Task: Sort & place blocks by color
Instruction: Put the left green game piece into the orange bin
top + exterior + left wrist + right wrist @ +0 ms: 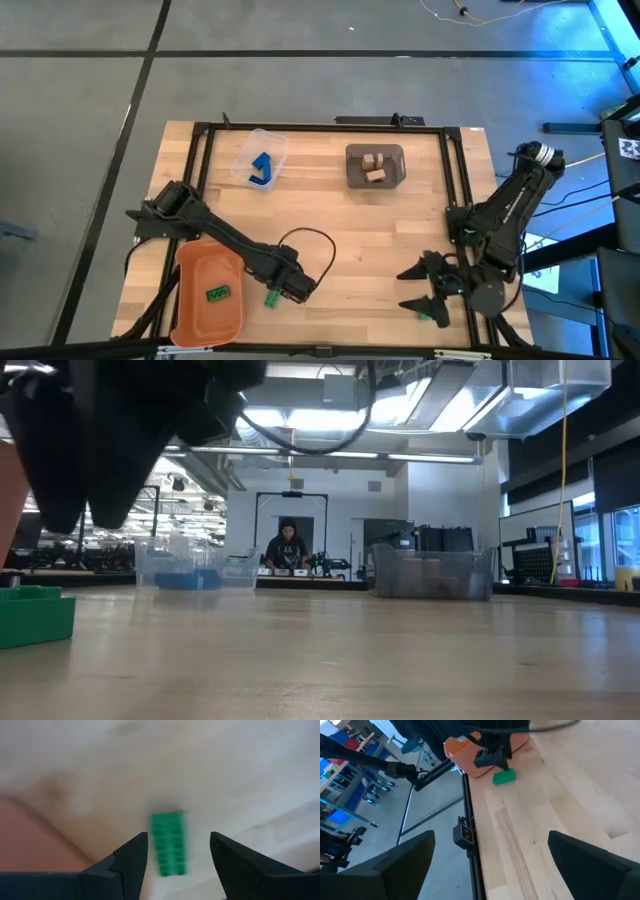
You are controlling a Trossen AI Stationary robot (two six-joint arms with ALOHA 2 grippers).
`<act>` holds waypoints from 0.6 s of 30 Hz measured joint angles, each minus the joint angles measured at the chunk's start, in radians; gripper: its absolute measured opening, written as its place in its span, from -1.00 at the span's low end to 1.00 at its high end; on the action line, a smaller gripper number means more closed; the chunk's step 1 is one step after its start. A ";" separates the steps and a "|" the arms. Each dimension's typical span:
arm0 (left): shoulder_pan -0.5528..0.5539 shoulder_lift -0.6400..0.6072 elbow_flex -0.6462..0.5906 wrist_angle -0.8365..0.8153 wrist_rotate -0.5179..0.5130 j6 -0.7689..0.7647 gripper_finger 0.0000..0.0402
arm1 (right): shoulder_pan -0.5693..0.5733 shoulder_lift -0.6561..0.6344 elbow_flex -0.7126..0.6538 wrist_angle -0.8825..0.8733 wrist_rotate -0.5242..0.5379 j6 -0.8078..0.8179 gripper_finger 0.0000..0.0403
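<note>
my left gripper (177, 855) hangs low over the wooden table (380, 230), fingers spread, gripping nothing; a green block (169, 842) lies flat on the wood between them, untouched. the orange tray (190, 305), just beside it, holds another green block (220, 293). my right gripper (425, 290) waits wide open and empty near the table's front edge. beyond, a person (287, 548) stands in the room.
</note>
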 joint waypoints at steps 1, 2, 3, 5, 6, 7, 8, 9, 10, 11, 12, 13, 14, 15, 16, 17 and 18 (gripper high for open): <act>-0.007 0.008 0.000 0.018 0.003 -0.005 0.02 | 0.008 0.000 0.000 -0.001 0.007 -0.001 0.93; -0.014 0.014 -0.003 0.018 0.010 -0.005 0.02 | 0.013 0.000 0.000 -0.001 0.011 -0.001 0.93; -0.020 0.019 -0.004 0.027 0.015 0.002 0.02 | 0.016 0.000 0.000 -0.002 0.012 -0.001 0.93; -0.032 0.027 -0.001 0.035 0.016 -0.003 0.02 | 0.016 0.000 0.000 -0.007 0.012 -0.001 0.93; -0.041 0.031 -0.001 0.033 0.015 -0.016 0.02 | 0.016 0.000 0.000 -0.007 0.012 -0.002 0.93; -0.049 0.033 -0.002 0.031 0.011 -0.031 0.02 | 0.016 0.000 0.000 -0.007 0.013 -0.003 0.93; -0.058 0.032 -0.002 0.024 -0.001 -0.049 0.02 | 0.016 0.000 0.000 -0.009 0.013 -0.003 0.93; -0.066 0.029 -0.002 0.021 -0.020 -0.067 0.02 | 0.016 0.000 0.000 -0.014 0.013 -0.003 0.93; -0.074 0.028 -0.001 0.018 -0.040 -0.087 0.02 | 0.016 0.000 0.000 -0.016 0.013 -0.003 0.93; -0.080 0.029 -0.001 0.007 -0.049 -0.105 0.02 | 0.016 0.000 0.000 -0.016 0.013 -0.003 0.93; -0.084 0.030 -0.001 -0.003 -0.053 -0.118 0.02 | 0.016 0.000 0.000 -0.017 0.013 -0.003 0.93; -0.087 0.030 -0.001 -0.011 -0.054 -0.125 0.02 | 0.016 0.000 0.000 -0.019 0.012 -0.004 0.93; -0.088 0.030 -0.001 -0.014 -0.056 -0.126 0.02 | 0.016 0.000 0.000 -0.019 0.012 -0.004 0.93; -0.088 0.030 -0.001 -0.016 -0.057 -0.126 0.02 | 0.016 0.000 0.000 -0.019 0.012 -0.004 0.93; -0.088 0.030 -0.001 -0.012 -0.058 -0.123 0.02 | 0.016 0.000 0.000 -0.019 0.012 -0.005 0.93; -0.087 0.030 -0.001 -0.012 -0.059 -0.123 0.02 | 0.016 0.000 0.000 -0.020 0.012 -0.005 0.93; -0.087 0.029 -0.001 -0.012 -0.061 -0.121 0.02 | 0.016 0.000 0.000 -0.020 0.012 -0.005 0.93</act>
